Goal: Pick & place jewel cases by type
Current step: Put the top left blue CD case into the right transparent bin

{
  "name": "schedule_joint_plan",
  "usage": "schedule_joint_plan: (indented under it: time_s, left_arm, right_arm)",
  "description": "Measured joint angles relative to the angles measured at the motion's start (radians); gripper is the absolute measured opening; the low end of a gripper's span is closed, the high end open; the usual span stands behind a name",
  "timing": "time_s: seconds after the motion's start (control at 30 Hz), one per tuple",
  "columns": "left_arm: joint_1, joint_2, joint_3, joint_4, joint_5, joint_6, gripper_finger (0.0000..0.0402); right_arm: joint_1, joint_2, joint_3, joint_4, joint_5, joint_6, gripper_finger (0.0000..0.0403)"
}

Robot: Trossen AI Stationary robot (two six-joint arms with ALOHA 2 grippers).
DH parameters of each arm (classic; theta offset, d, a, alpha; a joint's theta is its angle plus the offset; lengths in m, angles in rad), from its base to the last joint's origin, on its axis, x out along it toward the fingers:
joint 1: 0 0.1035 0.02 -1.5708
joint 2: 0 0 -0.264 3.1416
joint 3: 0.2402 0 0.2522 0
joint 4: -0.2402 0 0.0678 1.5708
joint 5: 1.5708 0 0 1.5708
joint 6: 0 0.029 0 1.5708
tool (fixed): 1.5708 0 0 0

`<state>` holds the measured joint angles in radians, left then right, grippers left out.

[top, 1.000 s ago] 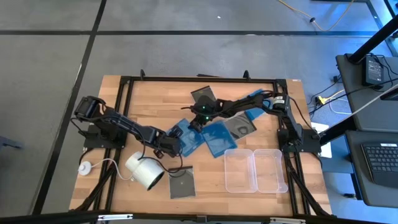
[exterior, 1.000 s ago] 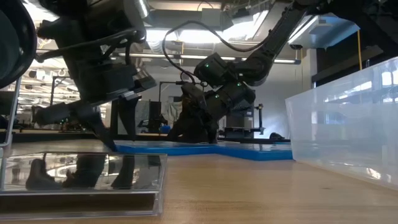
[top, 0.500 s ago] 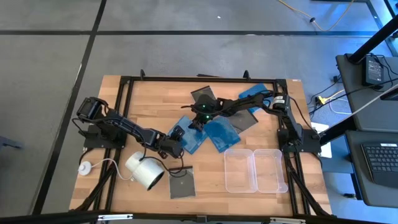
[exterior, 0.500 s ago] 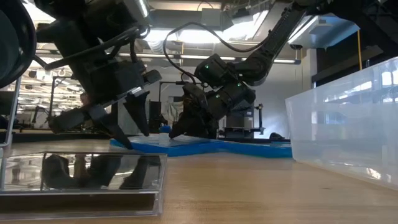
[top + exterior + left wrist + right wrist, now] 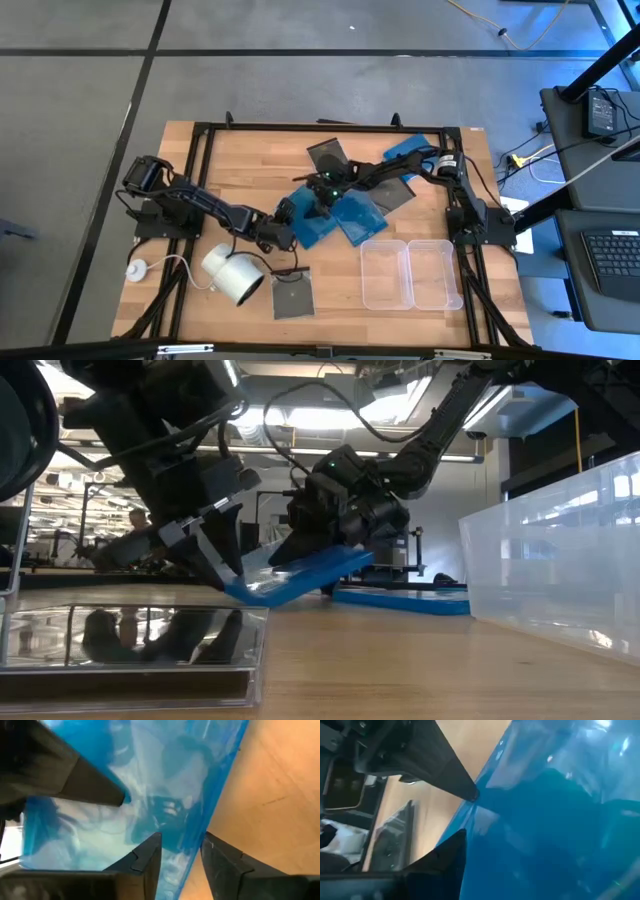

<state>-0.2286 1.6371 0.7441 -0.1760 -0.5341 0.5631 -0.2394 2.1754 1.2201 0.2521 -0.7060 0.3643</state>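
A bright blue jewel case (image 5: pixel 313 224) sits mid-table and fills both wrist views (image 5: pixel 150 775) (image 5: pixel 560 820). It is tilted in the low view (image 5: pixel 300 572), with its low end (image 5: pixel 245 592) on the wood. My right gripper (image 5: pixel 319 194) (image 5: pixel 322 545) is part open at its raised end. My left gripper (image 5: pixel 287 222) (image 5: pixel 222 555) is open, with its fingers (image 5: pixel 145 857) on either side of the case's low edge (image 5: pixel 192 855); I cannot tell whether they touch it. A second blue case (image 5: pixel 356 214) lies flat beside it, and a third (image 5: pixel 405 150) lies at the far right. My right gripper is at the blue case's raised end (image 5: pixel 335 558), the one toward the table's far right. It comes slanting down from the far right. The case tilts downward from there, and its opposite end (image 5: pixel 245 592) rests on the table. The upper finger shows in front of the case in the wrist view.
Dark grey cases lie at the far middle (image 5: pixel 328 155), under the right arm (image 5: pixel 392 190) and at the near edge (image 5: pixel 292 293) (image 5: pixel 130 645). A white cylinder (image 5: pixel 235 275) lies near the left arm. Two clear trays (image 5: pixel 410 272) (image 5: pixel 560 560) stand at the near right.
My right gripper has risen and tipped the blue case up by its far-right end, while the end by my left gripper stayed on the table. My left gripper moved slightly right toward that low end and its fingers closed a little. The neighbouring blue case stayed flat.
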Motion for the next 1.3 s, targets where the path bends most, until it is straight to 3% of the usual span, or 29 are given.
schedule_joint_plan:
  time_s: [0.2, 0.67, 1.13, 1.3]
  left_arm:
    - [-0.001, 0.000, 0.000, -0.011, 0.004, 0.000, 0.0095]
    - [-0.006, -0.011, 0.003, -0.009, -0.014, -0.052, 0.0093]
    - [-0.019, -0.061, 0.001, -0.064, -0.060, -0.021, 0.0097]
    - [-0.034, -0.062, 0.002, -0.106, -0.049, -0.110, 0.0097]
  right_arm:
    - [-0.003, 0.000, 0.000, 0.019, -0.001, 0.025, 0.0162]
    - [-0.046, -0.013, 0.000, 0.026, -0.074, 0.008, 0.0024]
    - [-0.077, -0.017, 0.003, 0.052, -0.104, -0.002, 0.0021]
    - [-0.077, -0.017, 0.003, 0.049, -0.097, 0.001, 0.0029]
